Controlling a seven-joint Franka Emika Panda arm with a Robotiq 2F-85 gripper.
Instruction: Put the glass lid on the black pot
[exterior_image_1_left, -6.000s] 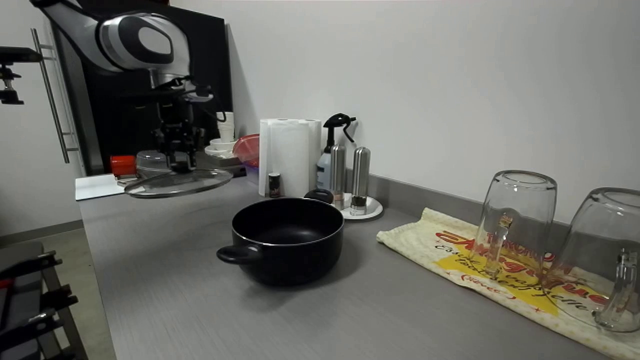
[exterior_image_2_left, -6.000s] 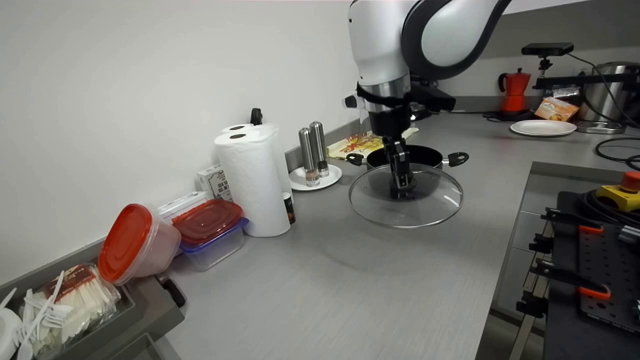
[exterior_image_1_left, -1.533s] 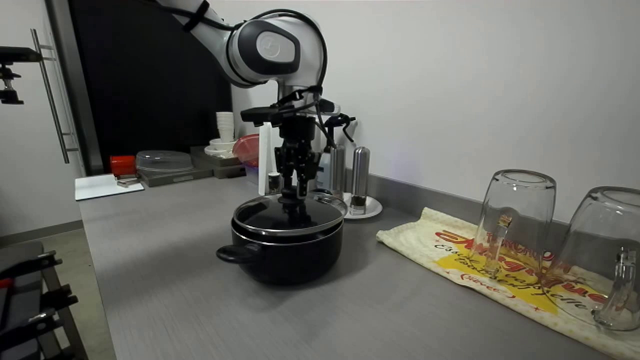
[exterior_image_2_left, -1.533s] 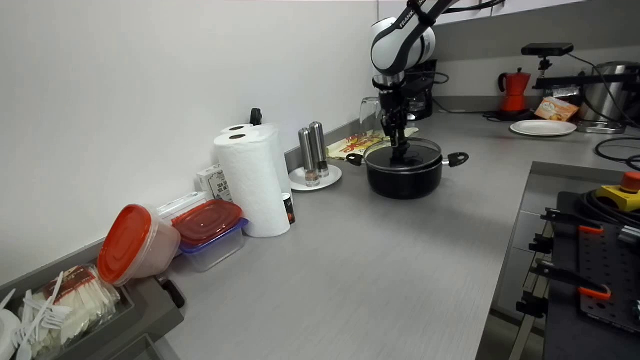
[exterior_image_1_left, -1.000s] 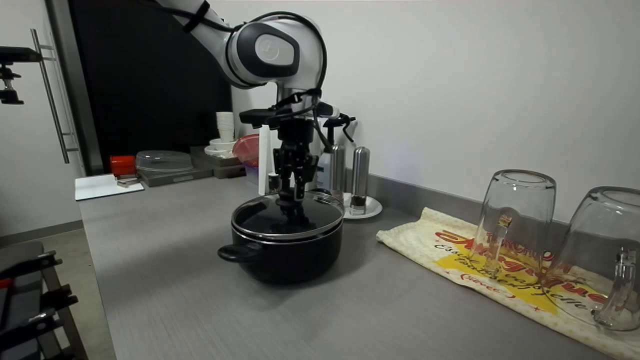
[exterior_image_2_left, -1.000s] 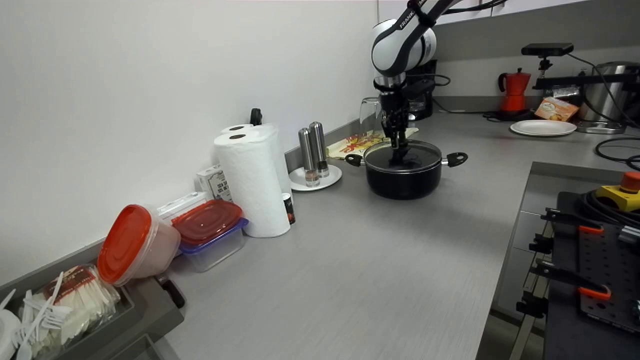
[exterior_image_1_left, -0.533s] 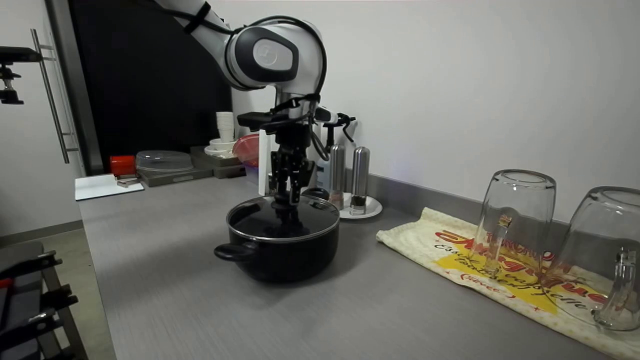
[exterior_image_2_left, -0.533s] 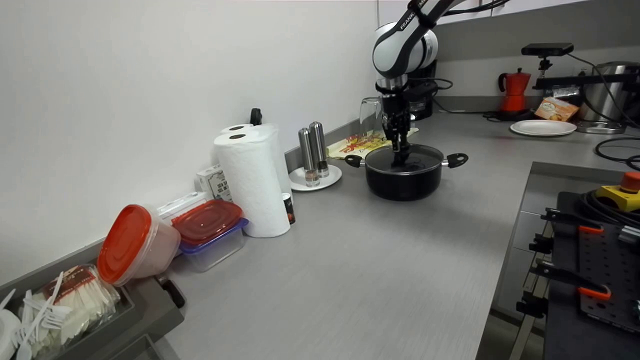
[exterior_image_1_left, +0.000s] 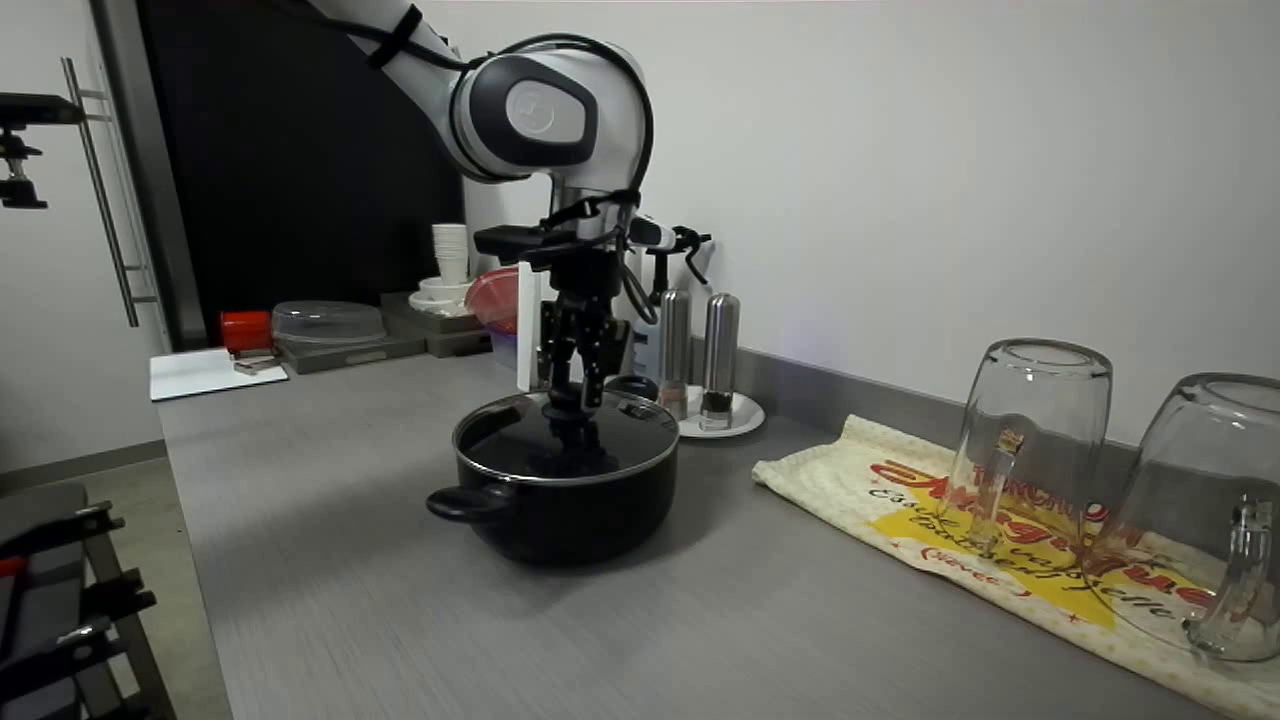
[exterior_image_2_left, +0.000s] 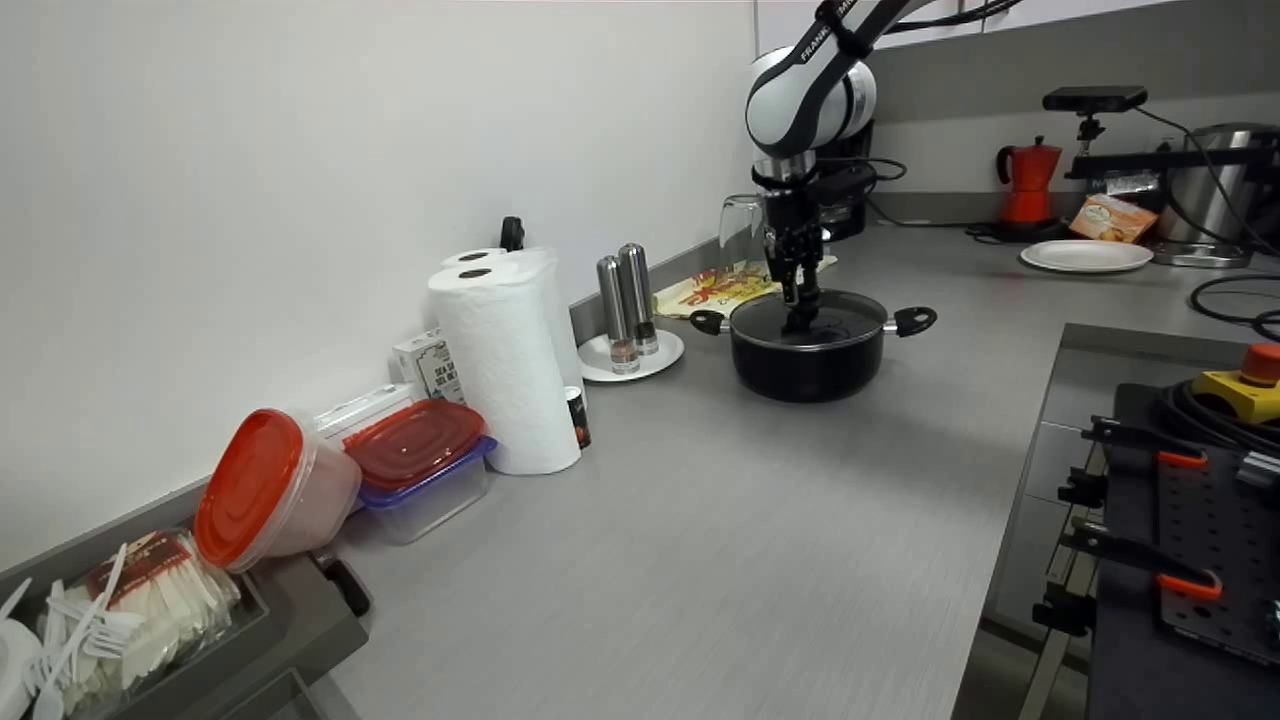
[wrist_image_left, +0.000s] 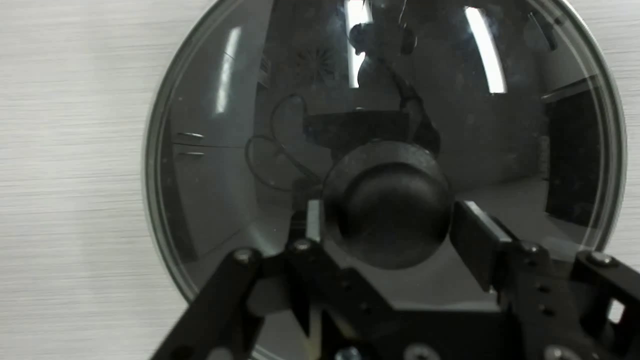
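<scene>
The glass lid (exterior_image_1_left: 500, 440) lies level on the rim of the black pot (exterior_image_1_left: 570, 525); both also show in an exterior view, the lid (exterior_image_2_left: 850, 316) on top of the pot (exterior_image_2_left: 808, 372). The lid's black knob (wrist_image_left: 395, 215) is between my fingers in the wrist view. My gripper (exterior_image_1_left: 574, 390) is open around the knob, with a finger on each side. A narrow gap shows between the left finger and the knob. The pot's inside is hidden under the dark, reflecting glass.
Two steel mills (exterior_image_1_left: 720, 355) stand on a white plate (exterior_image_1_left: 750, 415) close behind the pot. Two upturned glass mugs (exterior_image_1_left: 1040, 440) stand on a cloth (exterior_image_1_left: 850, 455) along the wall. Paper towel rolls (exterior_image_2_left: 505, 370) and plastic tubs (exterior_image_2_left: 425, 500) line the wall.
Six seconds ago the lid hung in my gripper away from the pot. It moved over the pot and came down on its rim. The pot shifted slightly. My fingers have now spread a little.
</scene>
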